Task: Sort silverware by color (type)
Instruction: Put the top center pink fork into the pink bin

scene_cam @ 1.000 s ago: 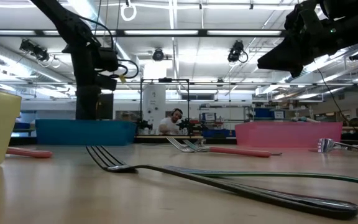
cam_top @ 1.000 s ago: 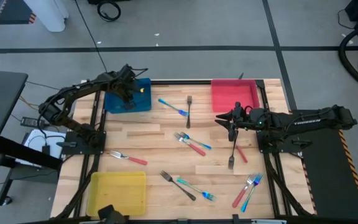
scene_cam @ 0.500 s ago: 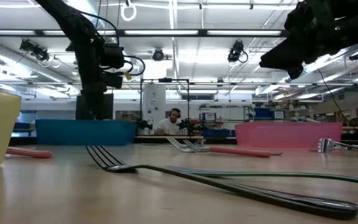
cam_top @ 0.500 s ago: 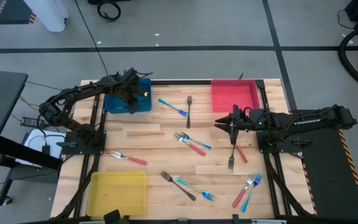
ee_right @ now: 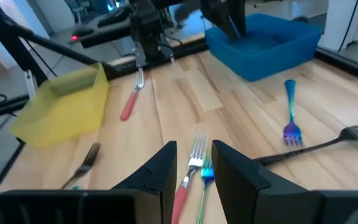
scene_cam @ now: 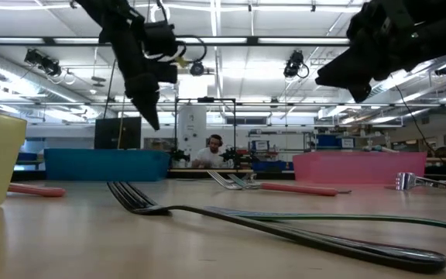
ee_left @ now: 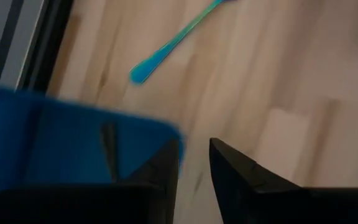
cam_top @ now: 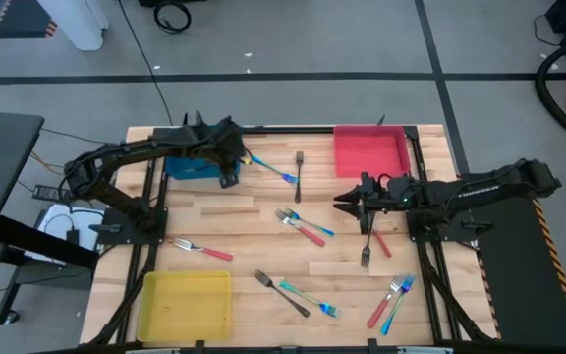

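Two forks side by side, red-handled fork and blue-handled fork, lie just ahead of the right gripper, whose empty fingers stand apart, but closing now would pinch only air; left gripper, parted too, hangs beside the blue tray.
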Tool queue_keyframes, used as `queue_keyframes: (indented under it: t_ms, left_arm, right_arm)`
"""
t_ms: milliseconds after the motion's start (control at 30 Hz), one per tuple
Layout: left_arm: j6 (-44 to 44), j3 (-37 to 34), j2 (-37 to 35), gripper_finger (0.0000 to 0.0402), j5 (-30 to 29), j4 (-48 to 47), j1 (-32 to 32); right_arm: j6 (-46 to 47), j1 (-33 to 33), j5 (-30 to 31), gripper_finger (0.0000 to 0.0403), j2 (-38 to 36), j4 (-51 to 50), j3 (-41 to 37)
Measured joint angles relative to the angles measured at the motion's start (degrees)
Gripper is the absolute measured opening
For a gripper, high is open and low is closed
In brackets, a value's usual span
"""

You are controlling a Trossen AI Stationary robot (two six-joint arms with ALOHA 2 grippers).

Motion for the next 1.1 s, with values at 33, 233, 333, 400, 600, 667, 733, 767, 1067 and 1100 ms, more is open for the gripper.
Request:
queue_keyframes:
  t_ms: [33,233,333,400,600,667,733,767,1067,1100]
  left_arm:
    - [-0.1,0.3,0.0,0.0091,0.0,0.0,-1.3]
    - [-0.1,0.6,0.0,0.0091,0.0,1.4,-9.3]
    - [-0.1,0.6,0.0,0.0091,0.0,2.9,-12.4]
    - [-0.1,0.6,0.0,0.0091,0.0,4.1,-14.0]
    - [-0.2,0.6,0.0,0.0091,0.0,4.8,-16.4]
    - [-0.1,0.6,0.0,0.0091,0.0,4.9,-16.3]
    - [-0.1,0.6,0.0,0.0091,0.0,5.0,-15.9]
    - [-0.1,0.6,0.0,0.0091,0.0,5.1,-15.7]
    - [-0.1,0.6,0.0,0.0091,0.0,5.2,-12.5]
    - [-0.1,0.6,0.0,0.0091,0.0,5.2,-11.9]
  right_arm:
    - [0.0,0.1,0.0,0.0109,1.5,1.2,0.0]
    - [-0.9,0.1,0.2,0.0109,10.0,6.2,2.4]
    - [-1.0,0.1,0.5,0.0109,14.5,6.3,5.7]
    - [-1.0,0.3,0.5,0.0109,18.0,6.2,8.1]
    - [2.4,2.0,-1.1,0.0109,28.9,3.4,14.9]
    - [2.5,2.7,-1.5,0.0109,32.2,1.6,17.3]
    - [2.6,3.0,-1.6,0.0109,35.0,-0.1,19.6]
    - [2.6,3.0,-1.6,0.0109,36.5,-0.8,20.9]
    - [7.8,0.7,-8.4,0.0109,46.3,-11.0,29.9]
    - [7.9,0.4,-9.2,0.0109,47.2,-11.4,30.9]
